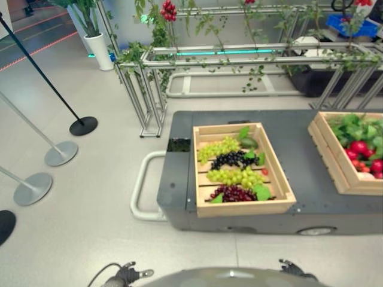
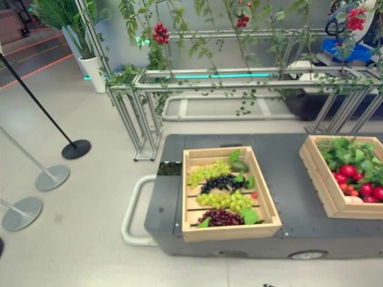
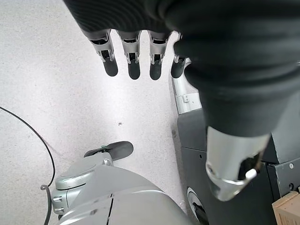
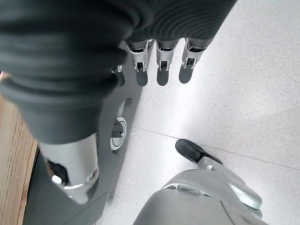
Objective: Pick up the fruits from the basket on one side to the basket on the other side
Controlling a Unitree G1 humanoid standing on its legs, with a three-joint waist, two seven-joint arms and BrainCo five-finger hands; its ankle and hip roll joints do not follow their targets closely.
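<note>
Apparently, the work has not begun:

Progress: nothing lifted, as far as the fruit's lie shows; every bunch sits in its crate and both hands hang low by the floor, close beside the cart.

Left to do: reach in, take a fruit and carry it across to the other crate; judged from here, all of that is ahead.

Left hand (image 3: 140,56): fingers straight and relaxed, pointing at the floor, holding nothing; it also shows at the lower left edge of the head view.

Right hand (image 4: 161,63): fingers likewise straight, nothing in them, hanging just beside the cart's side.

Cart (image 1: 299,197): a low dark platform in the middle of the frame, bearing both crates.

Grape crate (image 1: 242,206): wooden, centre of the frame; it holds green grapes (image 1: 218,148) at the top, dark grapes (image 1: 230,159) below them, a second green bunch (image 1: 236,176), then red grapes (image 1: 233,193) nearest the bottom, with leaves tucked between.

Second crate (image 1: 335,164): at the right edge, partly cut off; it is full of red fruits (image 1: 359,147) among green leaves.

Gap between crates: bare cart top, crates a short way apart.
</note>
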